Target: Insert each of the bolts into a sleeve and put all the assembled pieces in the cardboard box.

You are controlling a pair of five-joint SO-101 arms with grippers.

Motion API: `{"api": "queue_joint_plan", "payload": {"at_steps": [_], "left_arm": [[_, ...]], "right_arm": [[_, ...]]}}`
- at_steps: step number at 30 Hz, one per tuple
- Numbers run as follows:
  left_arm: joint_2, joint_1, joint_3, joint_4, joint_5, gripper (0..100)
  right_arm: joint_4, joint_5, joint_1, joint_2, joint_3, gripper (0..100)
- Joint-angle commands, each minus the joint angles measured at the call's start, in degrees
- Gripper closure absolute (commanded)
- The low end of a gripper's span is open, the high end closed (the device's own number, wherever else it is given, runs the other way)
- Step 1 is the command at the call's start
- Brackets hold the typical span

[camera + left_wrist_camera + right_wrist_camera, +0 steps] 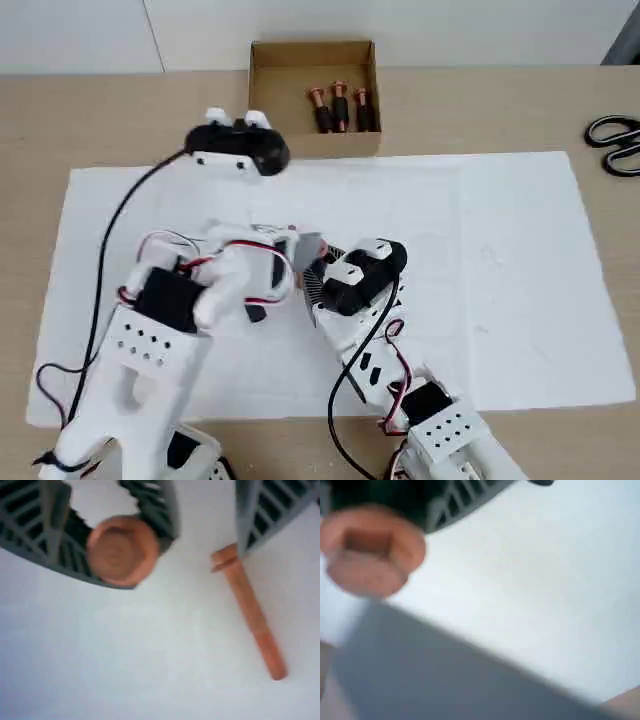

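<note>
The two arms meet at the middle of the white sheet (500, 260). My right gripper (315, 285) is shut on a copper bolt (370, 550), whose recessed head points at the right wrist camera. The left wrist view shows that bolt's round end (122, 550) among grey ribbed fingers (30, 535). My left gripper (202, 535) stands open just above the sheet. A second copper bolt (247, 612) lies flat there, its head beside one left fingertip (265, 510). The cardboard box (262, 100) at the back holds three assembled pieces (340, 108).
My left wrist camera with its cable hangs in front of the box's left corner. Scissors (615, 140) lie at the table's far right edge. The sheet's right half is bare.
</note>
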Motion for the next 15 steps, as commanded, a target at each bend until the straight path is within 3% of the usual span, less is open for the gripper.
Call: {"api": "queue_joint_plan", "payload": {"at_steps": [1, 7, 15], "left_arm": [[-0.53, -8.88, -4.00, 1.93, -6.42, 78], [-0.53, -19.34, -3.91, 4.48, -10.99, 78], [-0.53, -22.33, -1.63, 4.40, -11.08, 78]], "right_arm": [[-1.71, 0.35, 2.24, -1.10, 0.26, 99.5], [-0.92, 0.70, 8.40, -0.84, -0.88, 99.5], [23.87, 4.66, 17.80, -0.75, -19.96, 99.5]]}}
